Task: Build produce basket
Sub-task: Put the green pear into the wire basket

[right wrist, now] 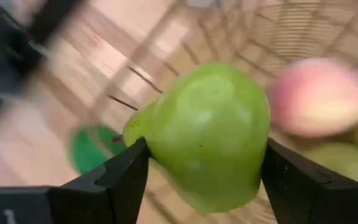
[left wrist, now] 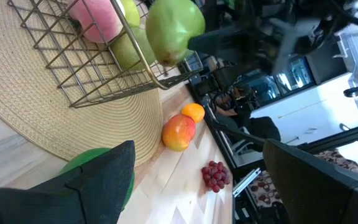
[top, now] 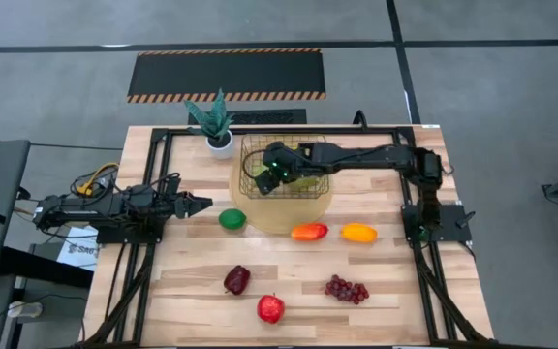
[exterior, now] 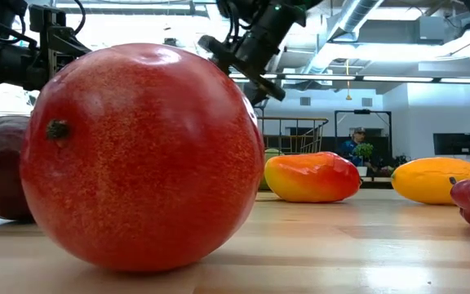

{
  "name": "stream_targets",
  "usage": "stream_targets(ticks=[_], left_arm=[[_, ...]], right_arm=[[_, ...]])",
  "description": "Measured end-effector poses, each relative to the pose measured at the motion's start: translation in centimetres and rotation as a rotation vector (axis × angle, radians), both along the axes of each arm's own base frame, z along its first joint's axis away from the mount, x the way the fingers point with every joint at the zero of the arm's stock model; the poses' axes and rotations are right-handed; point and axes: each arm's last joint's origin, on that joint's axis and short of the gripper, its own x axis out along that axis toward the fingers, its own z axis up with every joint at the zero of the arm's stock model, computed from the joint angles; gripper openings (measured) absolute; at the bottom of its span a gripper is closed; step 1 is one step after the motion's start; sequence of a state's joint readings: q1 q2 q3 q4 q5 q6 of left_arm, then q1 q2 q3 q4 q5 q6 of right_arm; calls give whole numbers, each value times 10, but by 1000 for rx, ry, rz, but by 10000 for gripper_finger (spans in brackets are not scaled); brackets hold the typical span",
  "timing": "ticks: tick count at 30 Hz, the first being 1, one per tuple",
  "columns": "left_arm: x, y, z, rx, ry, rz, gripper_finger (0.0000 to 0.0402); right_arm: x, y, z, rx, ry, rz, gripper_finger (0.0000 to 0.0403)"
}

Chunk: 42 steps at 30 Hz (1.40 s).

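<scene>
My right gripper [top: 277, 173] reaches from the table's right side over the gold wire basket [top: 310, 147] and is shut on a green pear [right wrist: 207, 137]. In the left wrist view the pear [left wrist: 174, 28] hangs over the basket's rim [left wrist: 135, 43]. A peach [right wrist: 319, 96] and green fruit [left wrist: 126, 53] lie in the basket. The basket stands on a round woven mat [top: 289, 218]. My left gripper [top: 201, 205] waits open at the table's left, beside the green lime [top: 232, 219]. On the table lie the mango [top: 309, 231], yellow-orange fruit [top: 358, 232], dark red fruit [top: 236, 279], red apple [top: 270, 308] and grapes [top: 347, 289]. My right gripper pinches the green pear between its two fingers [right wrist: 126, 177], one on each side of the pear's wide body [right wrist: 166, 155]. The arm comes from the table's right. The pear is lifted clear above the basket, its narrow end [right wrist: 134, 127] sticking out sideways.
A spiky potted plant [top: 217, 124] stands just left of the basket's far corner. Black frame rails [top: 163, 145] run along the table's edges. In the low view the red apple [exterior: 137, 155] fills the foreground, with the mango [exterior: 312, 177] behind it.
</scene>
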<state>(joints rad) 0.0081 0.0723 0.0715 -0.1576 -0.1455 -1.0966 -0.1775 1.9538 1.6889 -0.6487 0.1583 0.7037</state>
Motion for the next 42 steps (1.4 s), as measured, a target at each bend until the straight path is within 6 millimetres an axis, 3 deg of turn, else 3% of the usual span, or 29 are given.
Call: stream_targets(ticks=[5, 10, 19, 31, 37, 42], left_arm=[[0, 0, 0, 0, 0, 0, 341], [0, 0, 0, 0, 0, 0, 341], [0, 0, 0, 10, 2, -2, 341], [0, 1, 0, 19, 2, 18, 341], [0, 1, 0, 33, 3, 19, 341], [0, 1, 0, 33, 3, 19, 341]], right_arm=[[8, -25, 4, -146, 167, 161, 282], [26, -41, -7, -236, 248, 300, 282], [47, -48, -12, -336, 296, 453, 282], [46, -55, -13, -384, 319, 515, 282], [53, -59, -41, -372, 374, 542, 282], [56, -61, -42, -393, 369, 529, 282]])
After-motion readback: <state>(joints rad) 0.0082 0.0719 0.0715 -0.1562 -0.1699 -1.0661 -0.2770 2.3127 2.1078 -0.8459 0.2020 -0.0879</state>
